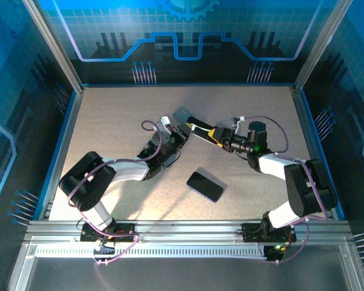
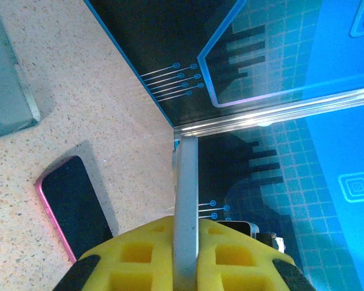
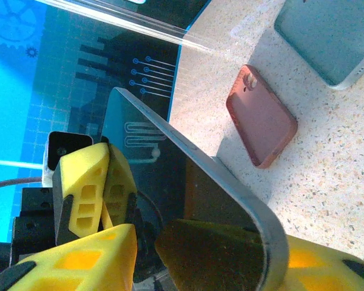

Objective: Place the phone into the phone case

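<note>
The left jaws pinch the phone (image 1: 199, 130) above the desk (image 1: 109, 121); the right jaws straddle its right end, grip impossible to tell. The phone case (image 1: 205, 185) lies nearer, apart.

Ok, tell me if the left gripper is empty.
No, the left gripper is shut on a thin grey slab that stands edge-on between its yellow fingers.

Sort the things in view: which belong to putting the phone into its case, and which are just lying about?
Belong: grey-rimmed slab, clamped in the left end effector; reddish case with a camera hole, on the table.
Lying about, probably: teal slab on the table.
</note>
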You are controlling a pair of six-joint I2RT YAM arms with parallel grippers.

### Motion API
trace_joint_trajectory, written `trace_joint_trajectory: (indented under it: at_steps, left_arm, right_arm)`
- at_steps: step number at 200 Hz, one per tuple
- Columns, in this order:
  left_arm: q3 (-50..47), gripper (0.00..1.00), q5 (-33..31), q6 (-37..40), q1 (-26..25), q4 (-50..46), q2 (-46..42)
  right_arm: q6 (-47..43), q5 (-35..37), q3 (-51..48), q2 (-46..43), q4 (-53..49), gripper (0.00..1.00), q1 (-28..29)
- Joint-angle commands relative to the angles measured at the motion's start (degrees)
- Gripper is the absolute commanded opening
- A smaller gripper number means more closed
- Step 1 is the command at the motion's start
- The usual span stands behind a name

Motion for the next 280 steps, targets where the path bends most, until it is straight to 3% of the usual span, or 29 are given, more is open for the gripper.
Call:
trace_joint_trajectory:
  at_steps: [1,28,64,89,114,132,161,213,230,280]
  left_arm:
    - [2.6,0.00,1.9,-0.8,-1.1,3.5,1.2]
    - [3.0,0.00,2.5,-1.2,-1.5,4.1,2.4]
    - [2.4,0.00,2.5,-0.1,-1.5,2.8,2.0]
    - [1.5,0.10,1.5,2.7,-1.4,-0.2,0.0]
    - [1.8,0.32,0.0,6.3,-1.3,-6.9,-3.1]
    - [1.9,0.43,0.1,8.2,-0.7,-10.4,-4.7]
    - [0.7,0.51,0.4,10.4,1.3,-15.0,-7.4]
    - [1.2,0.51,4.5,16.8,7.6,-27.0,-8.0]
    - [5.4,0.48,7.3,18.0,10.6,-35.5,-5.6]
    - [21.0,0.38,5.6,26.8,12.7,-53.7,5.1]
  right_arm:
    - [1.9,-1.1,-0.8,1.0,6.9,0.47,0.5]
    - [3.5,-1.8,-0.9,2.2,9.4,0.39,0.5]
    - [1.4,-1.4,-1.2,0.1,5.7,0.10,0.5]
    - [-3.0,0.4,-0.7,-4.3,-2.6,0.00,0.6]
    - [-9.0,2.2,0.8,-8.8,-12.3,0.00,0.7]
    - [-10.5,3.0,1.0,-10.7,-16.0,0.00,0.7]
    - [-12.4,3.6,1.5,-12.1,-19.8,0.00,0.7]
    - [-14.0,3.7,2.9,-11.9,-23.9,0.00,-1.4]
    - [-14.7,3.1,3.7,-12.0,-26.0,0.00,-2.2]
    - [-16.0,1.2,4.4,-13.4,-28.8,0.00,-5.5]
